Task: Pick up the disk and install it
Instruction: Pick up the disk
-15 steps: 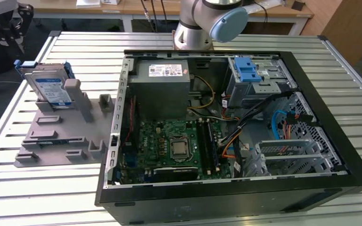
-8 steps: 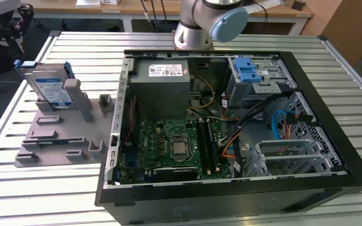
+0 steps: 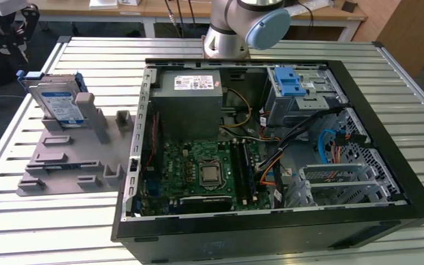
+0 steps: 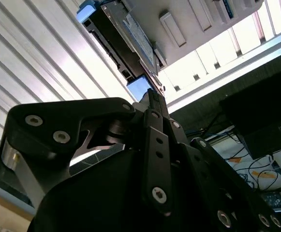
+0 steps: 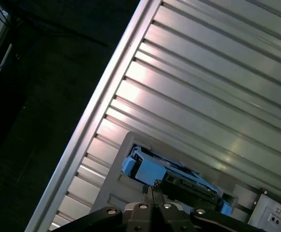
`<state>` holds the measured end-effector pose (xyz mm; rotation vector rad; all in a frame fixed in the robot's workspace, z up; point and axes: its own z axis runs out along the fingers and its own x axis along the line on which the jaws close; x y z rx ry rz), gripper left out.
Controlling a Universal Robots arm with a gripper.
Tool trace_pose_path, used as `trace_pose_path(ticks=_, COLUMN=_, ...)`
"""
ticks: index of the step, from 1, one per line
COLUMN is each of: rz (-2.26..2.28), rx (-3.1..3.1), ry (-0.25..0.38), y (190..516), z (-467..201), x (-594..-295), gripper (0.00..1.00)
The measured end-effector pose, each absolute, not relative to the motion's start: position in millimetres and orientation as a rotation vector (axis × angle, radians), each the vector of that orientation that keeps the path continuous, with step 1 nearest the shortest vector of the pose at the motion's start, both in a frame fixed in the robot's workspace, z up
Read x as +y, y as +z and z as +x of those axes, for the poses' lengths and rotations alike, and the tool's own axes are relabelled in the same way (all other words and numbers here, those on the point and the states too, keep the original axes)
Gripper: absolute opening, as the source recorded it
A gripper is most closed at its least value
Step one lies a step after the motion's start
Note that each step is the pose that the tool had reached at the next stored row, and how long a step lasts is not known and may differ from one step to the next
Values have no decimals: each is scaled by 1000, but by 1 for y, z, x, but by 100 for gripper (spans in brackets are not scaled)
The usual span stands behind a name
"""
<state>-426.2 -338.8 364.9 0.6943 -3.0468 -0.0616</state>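
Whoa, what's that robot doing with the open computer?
The robot arm is meant to put a disk into the open computer case. The disk stands upright in a grey holder on the table, at the exterior view's left of the case. In both wrist views the gripper is shut, empty and apart from the disk.

No print can be read anywhere. The disk [image 3: 56,102], standing on edge in the grey holder [image 3: 57,165] at the upper left of the exterior view, carries a blue-and-white label whose lines are too small to make out. The grey power supply box [image 3: 190,110] inside the computer case [image 3: 271,232], at the upper middle of that frame, bears a white sticker with dark marks, likewise illegible. In the second wrist view the disk's label [image 4: 138,34] is a pale blur at the upper middle.
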Motion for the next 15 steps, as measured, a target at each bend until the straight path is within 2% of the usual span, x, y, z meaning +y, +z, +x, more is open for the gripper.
trace_pose_path(ticks=15, rz=859, rx=-3002, ry=-60, y=365, z=-426, x=-339, gripper=11)
